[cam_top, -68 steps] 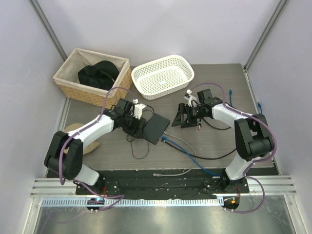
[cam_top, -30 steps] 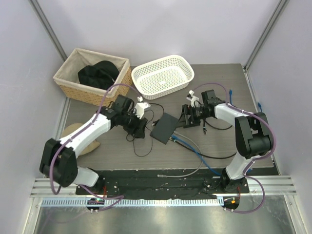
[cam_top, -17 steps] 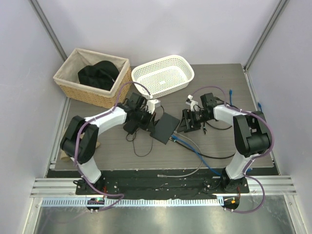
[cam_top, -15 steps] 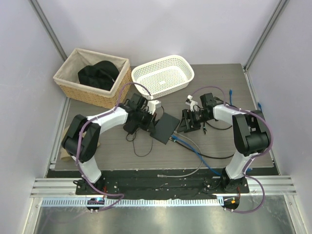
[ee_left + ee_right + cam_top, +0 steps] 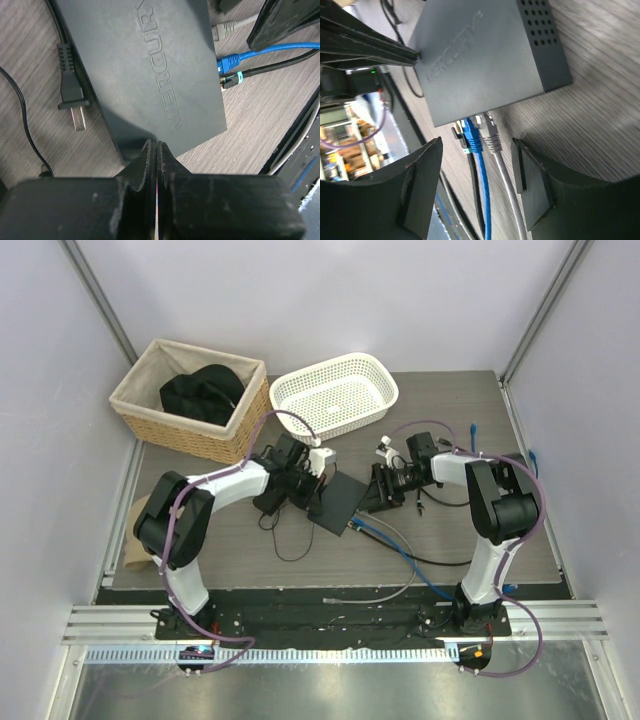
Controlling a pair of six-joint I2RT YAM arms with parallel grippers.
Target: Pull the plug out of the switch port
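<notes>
Black switch [image 5: 480, 50]: blue plug [image 5: 472, 132], grey plug [image 5: 488, 131] seated at 4 o'clock edge, none pulled. Right end effector [image 5: 476, 165] released, straddling both; left end effector [image 5: 155, 147] clenched, seemingly empty.

Switch [image 5: 340, 498] and cables [image 5: 479, 160] on table [image 5: 250, 562]

One switch [image 5: 338, 500] lay at the centre of the table [image 5: 450, 540]. Three cables entered one of its edges: one grey cable [image 5: 492, 137], one blue cable [image 5: 475, 140] and one black cable [image 5: 470, 165]. One two-pin power plug [image 5: 70, 85] lay beside it. Two baskets stood along the far edge: one wicker basket [image 5: 190, 435] and one white basket [image 5: 384, 392].
</notes>
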